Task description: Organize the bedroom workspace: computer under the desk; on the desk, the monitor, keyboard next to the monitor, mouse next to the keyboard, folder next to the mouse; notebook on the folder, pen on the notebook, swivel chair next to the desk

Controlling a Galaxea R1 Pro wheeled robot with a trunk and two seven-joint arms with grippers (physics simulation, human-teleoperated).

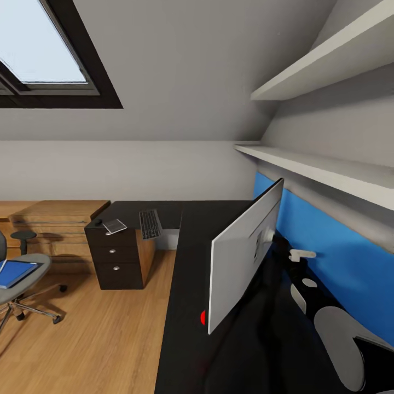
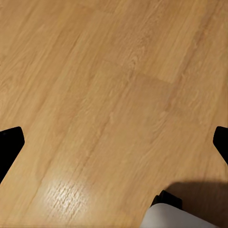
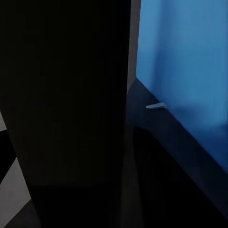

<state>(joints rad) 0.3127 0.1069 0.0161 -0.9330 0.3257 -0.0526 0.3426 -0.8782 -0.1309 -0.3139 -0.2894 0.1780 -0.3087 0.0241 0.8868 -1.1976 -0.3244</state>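
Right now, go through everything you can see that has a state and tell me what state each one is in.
monitor: upright on the desk, grey back toward the camera
keyboard: lying flat on the desk
notebook: flat on the desk above the drawers
mouse: on the desk beside the notebook
drawers: shut
folder: lying on the chair seat
left jaws: open over bare floor

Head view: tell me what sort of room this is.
Probably a home office corner in an attic room: an L-shaped desk carrying a monitor and keyboard, a swivel chair on the wood floor, and a skylight in a sloping ceiling.
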